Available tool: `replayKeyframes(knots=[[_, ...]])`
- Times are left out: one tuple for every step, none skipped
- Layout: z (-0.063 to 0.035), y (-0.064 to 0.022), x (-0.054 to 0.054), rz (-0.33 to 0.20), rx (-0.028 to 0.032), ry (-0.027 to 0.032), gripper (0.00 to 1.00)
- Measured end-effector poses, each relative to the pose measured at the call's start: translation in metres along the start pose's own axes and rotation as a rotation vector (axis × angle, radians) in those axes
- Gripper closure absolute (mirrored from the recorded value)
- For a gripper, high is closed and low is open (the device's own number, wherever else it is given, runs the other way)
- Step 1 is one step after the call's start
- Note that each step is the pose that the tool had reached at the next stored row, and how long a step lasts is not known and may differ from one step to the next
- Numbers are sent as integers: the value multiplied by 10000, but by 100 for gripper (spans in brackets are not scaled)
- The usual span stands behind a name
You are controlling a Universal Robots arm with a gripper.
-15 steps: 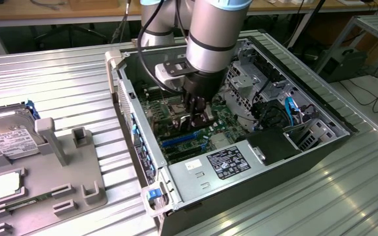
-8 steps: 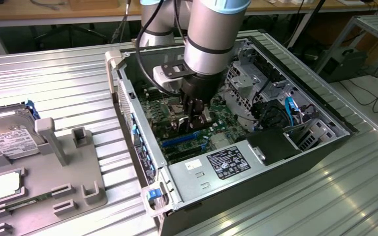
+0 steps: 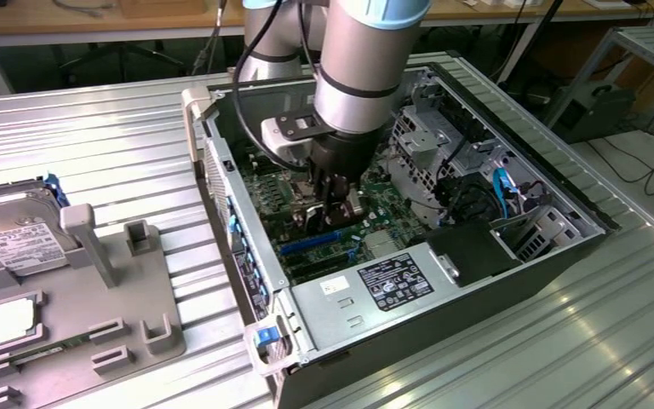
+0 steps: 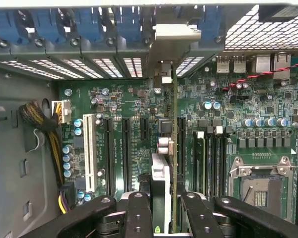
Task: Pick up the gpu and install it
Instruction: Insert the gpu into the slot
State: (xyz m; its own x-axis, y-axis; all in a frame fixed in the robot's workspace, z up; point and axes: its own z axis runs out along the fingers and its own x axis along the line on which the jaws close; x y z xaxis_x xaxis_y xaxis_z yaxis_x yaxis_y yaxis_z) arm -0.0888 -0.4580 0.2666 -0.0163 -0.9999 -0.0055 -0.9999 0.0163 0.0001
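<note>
A robot arm reaches into an open computer case (image 3: pixel 554 183) lying on a ribbed metal surface (image 3: pixel 100 136), its claw (image 3: pixel 334 198) clamped on the gpu (image 4: pixel 175 148). The card is held edge-on above the green motherboard (image 4: pixel 119 104), between the black fingers (image 4: pixel 138 213), in line with the long expansion slots. Its silver end bracket (image 4: pixel 176 34) sits against the case's rear wall of slot openings and blue clips. The empty processor socket (image 4: pixel 260 186) lies just beside the memory slots. In the exterior view, a grey holder tray (image 3: pixel 134 332) at nine o'clock from the case carries a silver hard drive (image 3: pixel 14 234) and a small square processor chip (image 3: pixel 9 319). The labelled power supply (image 3: pixel 384 285) is at six o'clock from the claw.
</note>
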Motion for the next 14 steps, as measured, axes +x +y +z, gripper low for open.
replayKeyframes(knots=[[8,1,0,0,0,0,72],[15,2,0,1,0,0,72],[22,3,0,1,0,0,72],[29,5,0,1,0,0,72],[37,7,0,1,0,0,72],[43,9,0,1,0,1,72],[49,10,0,1,0,0,72],[55,11,0,1,-1,1,72],[62,13,1,1,0,0,72],[69,14,0,1,0,0,72],[75,15,0,1,0,0,72],[82,16,1,1,2,0,72],[88,17,1,1,9,0,72],[93,17,1,1,16,0,72]])
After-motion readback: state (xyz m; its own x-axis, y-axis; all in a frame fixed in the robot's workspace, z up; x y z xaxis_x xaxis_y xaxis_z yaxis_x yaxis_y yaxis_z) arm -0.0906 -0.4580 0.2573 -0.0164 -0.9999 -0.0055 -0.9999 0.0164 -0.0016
